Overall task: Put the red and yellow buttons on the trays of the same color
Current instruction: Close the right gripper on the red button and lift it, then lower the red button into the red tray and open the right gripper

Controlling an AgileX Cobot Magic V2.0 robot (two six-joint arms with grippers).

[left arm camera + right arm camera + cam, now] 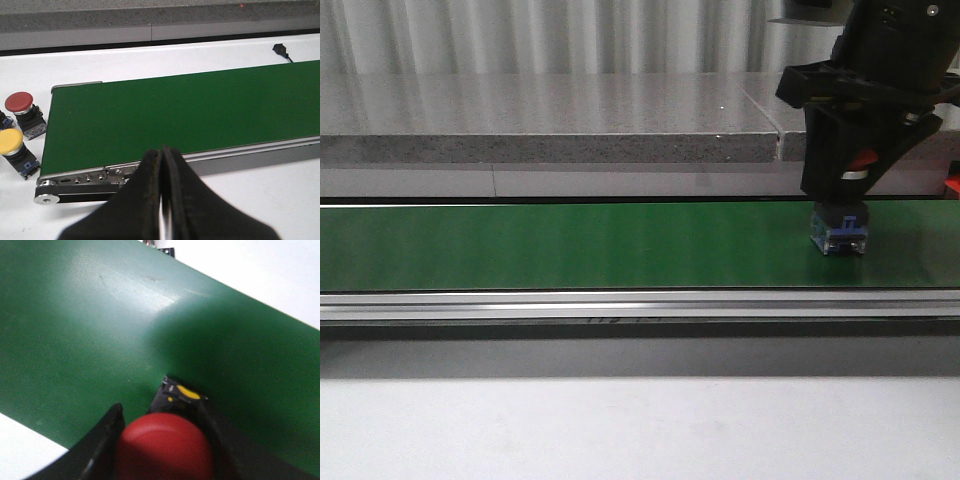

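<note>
**Right gripper**: fingers closed either side of the red button, flanking its mushroom cap. In the front view the button's blue and clear base stands on or just above the green belt, at about 3 o'clock on the belt; contact cannot be confirmed.

**Left gripper**: fingers pressed together, nothing between them, hovering over the near edge of the belt's end.

**Spare red button** and **yellow button**: seen in the left wrist view, standing upright on the white surface just off the belt's end, at roughly 9 o'clock from the left gripper. The two are near each other; the yellow one lies closer to the camera.

**Conveyor frame**: metal rail along the belt's near side.

**Trays**: only the edge of the red one visible, at the far right of the front view, behind the belt.

**Handling notes (judged)**: each button appears rigid, hard plastic, light, top-heavy from the broad domed cap. The cap looks smooth and rounded, so likely slippery; a hold on the squarer body beneath the cap, or across the cap's rim, should be steadier. The blocky base should let it stand stably when released upright.
</note>
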